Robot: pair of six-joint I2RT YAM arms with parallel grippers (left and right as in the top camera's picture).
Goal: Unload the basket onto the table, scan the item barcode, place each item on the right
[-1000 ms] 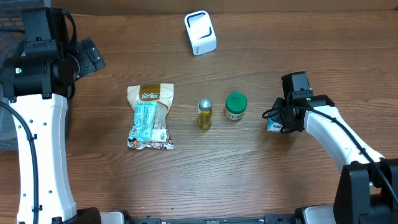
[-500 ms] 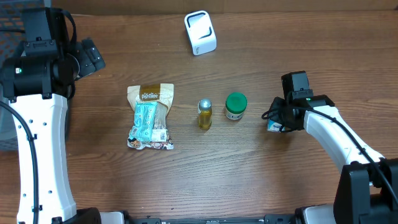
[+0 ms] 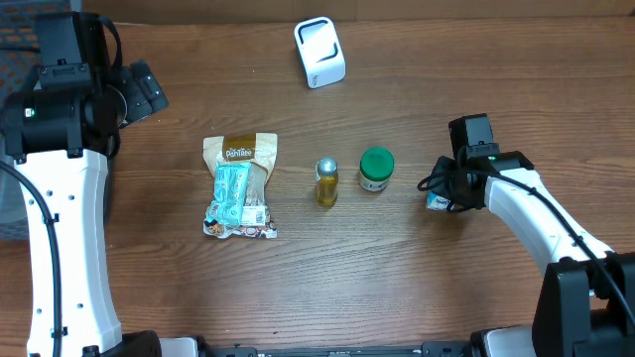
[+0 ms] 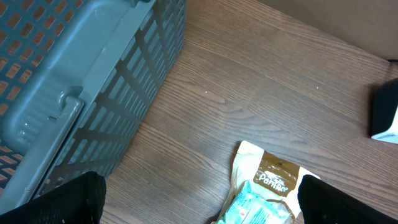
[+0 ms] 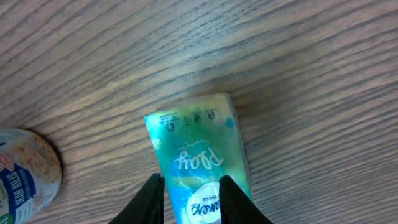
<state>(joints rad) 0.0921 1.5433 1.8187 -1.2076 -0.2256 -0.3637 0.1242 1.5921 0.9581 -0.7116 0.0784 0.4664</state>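
Note:
A small teal pouch [image 5: 193, 149] printed "Play" lies flat on the wooden table at the right, and only its corner [image 3: 434, 202] shows under the arm in the overhead view. My right gripper [image 5: 191, 190] reaches down onto it, its two black fingers partly closed over the pouch's near end. No barcode shows on the pouch's upper face. The white scanner [image 3: 319, 52] stands at the table's far edge. My left gripper [image 4: 199, 205] hangs open and empty at the far left, above the table beside a snack bag [image 4: 267, 186].
A snack bag [image 3: 239, 185], a small yellow bottle [image 3: 326, 181] and a green-lidded jar [image 3: 376, 170] stand in a row left of the pouch. The jar [image 5: 25, 177] sits close to the right gripper. A grey-blue slatted basket [image 4: 74, 81] borders the table's left side.

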